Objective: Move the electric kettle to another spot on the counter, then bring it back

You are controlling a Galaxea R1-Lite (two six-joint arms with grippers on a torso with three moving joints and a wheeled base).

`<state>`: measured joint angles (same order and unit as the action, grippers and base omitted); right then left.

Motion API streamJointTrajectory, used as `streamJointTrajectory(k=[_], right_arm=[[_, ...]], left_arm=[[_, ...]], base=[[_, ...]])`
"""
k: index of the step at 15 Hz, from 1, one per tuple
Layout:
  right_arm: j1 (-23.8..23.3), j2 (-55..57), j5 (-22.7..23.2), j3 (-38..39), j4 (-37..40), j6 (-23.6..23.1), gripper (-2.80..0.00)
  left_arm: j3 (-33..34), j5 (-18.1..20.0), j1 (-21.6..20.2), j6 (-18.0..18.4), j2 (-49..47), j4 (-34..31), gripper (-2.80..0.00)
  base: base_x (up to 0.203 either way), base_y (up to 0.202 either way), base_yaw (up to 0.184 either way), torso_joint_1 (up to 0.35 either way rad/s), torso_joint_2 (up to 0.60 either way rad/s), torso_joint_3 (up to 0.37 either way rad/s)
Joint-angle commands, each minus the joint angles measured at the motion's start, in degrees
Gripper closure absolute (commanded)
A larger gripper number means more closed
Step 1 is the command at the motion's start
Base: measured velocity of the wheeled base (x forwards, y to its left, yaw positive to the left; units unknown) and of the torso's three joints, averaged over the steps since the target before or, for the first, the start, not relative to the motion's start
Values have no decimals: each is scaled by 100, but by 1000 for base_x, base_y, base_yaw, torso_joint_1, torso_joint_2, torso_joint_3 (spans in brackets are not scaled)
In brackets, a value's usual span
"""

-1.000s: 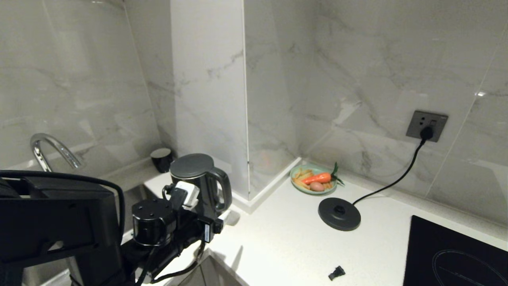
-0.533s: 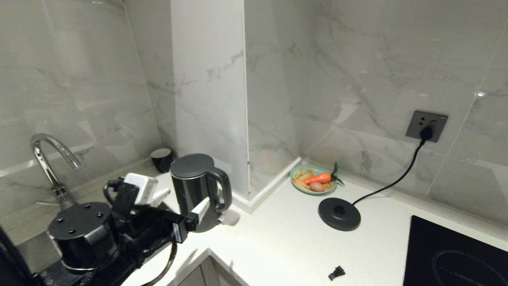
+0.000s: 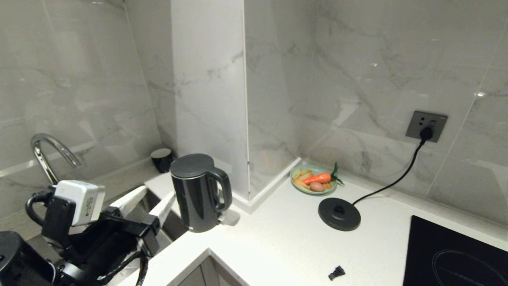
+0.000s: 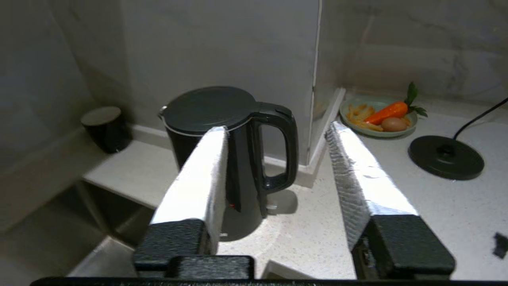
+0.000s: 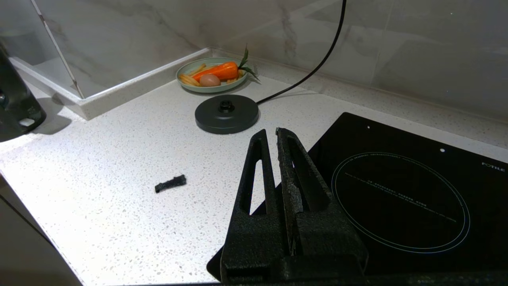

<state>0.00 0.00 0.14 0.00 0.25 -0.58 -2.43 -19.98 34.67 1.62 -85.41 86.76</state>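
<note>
One second has taken my left gripper (image 3: 152, 204) from hard against the electric kettle (image 3: 198, 192) to a spot just off its left side over the sink in the head view, so the kettle stands released near the counter (image 3: 278, 238) corner, well apart from its base disc (image 3: 339, 214). From the left wrist, my fingers (image 4: 198, 174) stand apart around nothing, the kettle beyond them. From the right wrist, my right gripper (image 5: 276, 137) rests closed and empty beside the induction hob (image 5: 397, 190). Half the job, I judge, remains.
</note>
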Motion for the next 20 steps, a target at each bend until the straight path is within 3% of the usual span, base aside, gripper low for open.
streamJointTrajectory(k=[1,3,5,9,11,15,20], right_arm=[[0,0,4,0,1,-4,0],[0,0,4,0,1,4,0],[0,0,4,0,1,1,0],[0,0,4,0,1,3,0],[0,0,4,0,1,-4,0],[0,0,4,0,1,5,0],[0,0,4,0,1,-4,0]], left_arm=[[95,-28,-46,326,805,-320,0],[5,-35,-277,448,1627,-1154,0],[-373,-32,-702,497,2708,-2424,0],[-1763,107,-1388,516,5313,-6928,0],[-2330,235,-2071,528,6236,-8541,0],[-2588,719,-3676,613,7118,-9516,0],[-1922,1271,-3574,545,7604,-9599,0]], base=[[0,0,0,0,0,0],[0,0,0,0,0,0],[0,0,0,0,0,0],[0,0,0,0,0,0],[0,0,0,0,0,0],[0,0,0,0,0,0],[0,0,0,0,0,0]])
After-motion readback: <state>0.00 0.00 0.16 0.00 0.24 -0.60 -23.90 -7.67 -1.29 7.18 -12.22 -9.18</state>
